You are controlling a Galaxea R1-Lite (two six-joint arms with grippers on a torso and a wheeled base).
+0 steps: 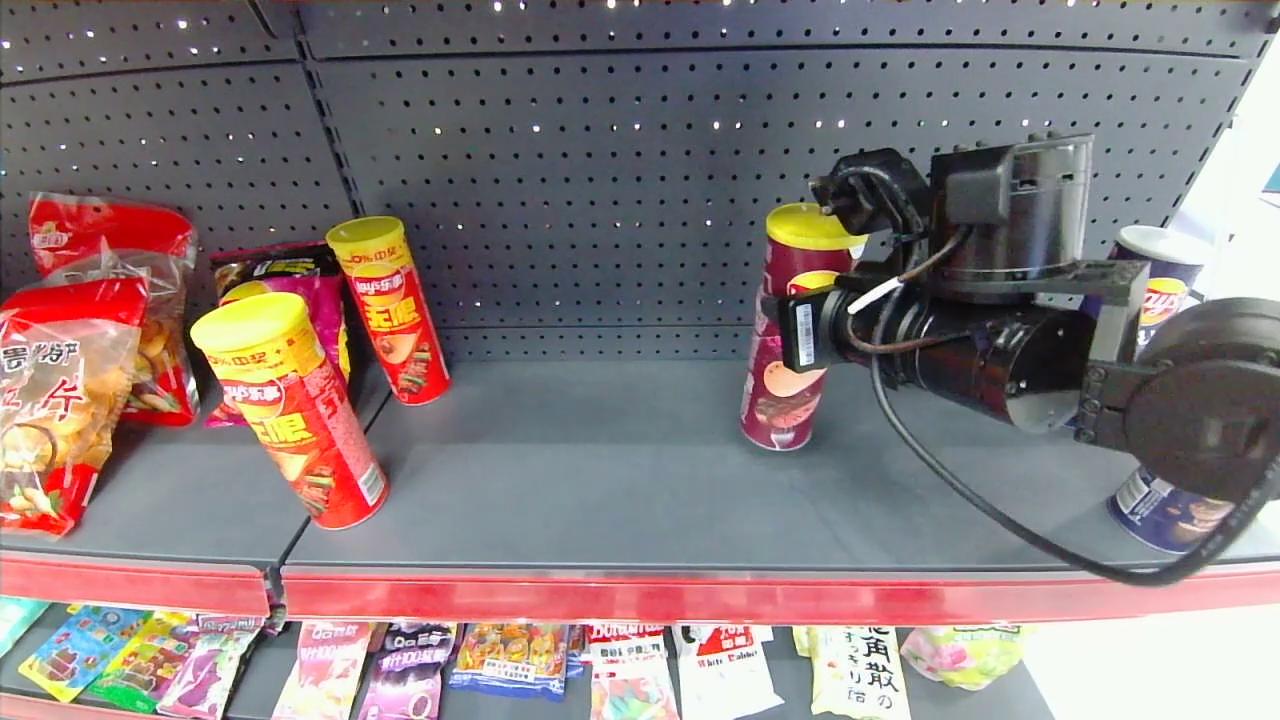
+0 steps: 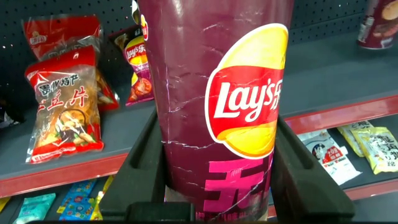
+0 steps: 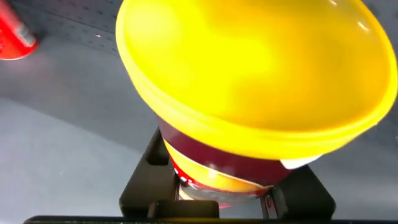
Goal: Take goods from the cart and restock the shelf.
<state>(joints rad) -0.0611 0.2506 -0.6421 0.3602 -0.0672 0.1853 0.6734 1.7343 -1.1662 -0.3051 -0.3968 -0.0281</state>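
Right gripper clenched on the maroon can, grasping it from the side in the upper half of its body, black fingers pressed to either flank below the yellow lid. Can upright with a slight lean, over the right half of the grey shelf, roughly midway between the shelf's pegboard back panel and the shelf's red front edge, base down at the shelf deck; actual contact with the deck impossible to tell. Left gripper also clenched, grasping a second maroon can with pink lettering low on its side, held out in front of the shelf's front edge. On the shelf's left half, two red cans with yellow lids: front red can near the shelf's front edge, tilted; rear red can close to the shelf's back, also leaning. Purple bag on the same left half, propped toward the shelf's back. Red snack bags at the shelf's far left end, standing one before another. Navy can with a white lid at the shelf's right end, partly hidden behind the right arm. Below the shelf, a lower tier lined with flat packets of many colours.
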